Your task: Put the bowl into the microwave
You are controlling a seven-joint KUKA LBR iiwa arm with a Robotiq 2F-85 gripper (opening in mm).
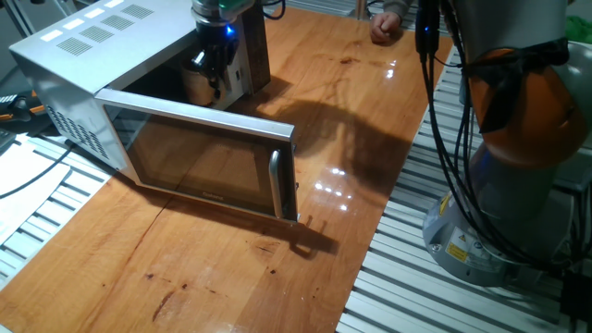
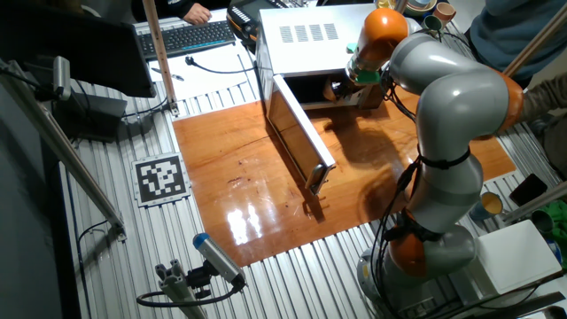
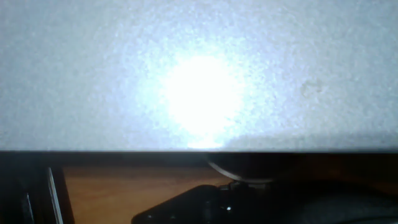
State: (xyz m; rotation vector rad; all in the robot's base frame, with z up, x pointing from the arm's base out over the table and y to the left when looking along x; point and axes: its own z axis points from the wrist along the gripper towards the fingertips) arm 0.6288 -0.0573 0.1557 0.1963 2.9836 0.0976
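Note:
The silver-white microwave [image 1: 81, 42] stands at the back left of the wooden table with its dark glass door [image 1: 199, 153] swung wide open. It also shows in the other fixed view [image 2: 310, 34]. The tan-brown bowl [image 1: 196, 85] is inside the cavity, near its opening. My gripper [image 1: 215, 72] reaches down into the cavity and its dark fingers sit at the bowl's rim, seemingly shut on it. The other fixed view shows the gripper [image 2: 339, 89] in the cavity mouth. In the hand view the microwave's lit white outer top fills most of the frame, with a curved bowl rim [image 3: 239, 169] at the bottom.
The open door with its bar handle [image 1: 275, 180] juts across the wooden tabletop [image 1: 231, 268]. The robot base [image 1: 499, 222] stands at the right on metal slats. A person's hand [image 1: 387, 28] rests at the far table edge. A keyboard [image 2: 186, 35] lies to the left of the microwave.

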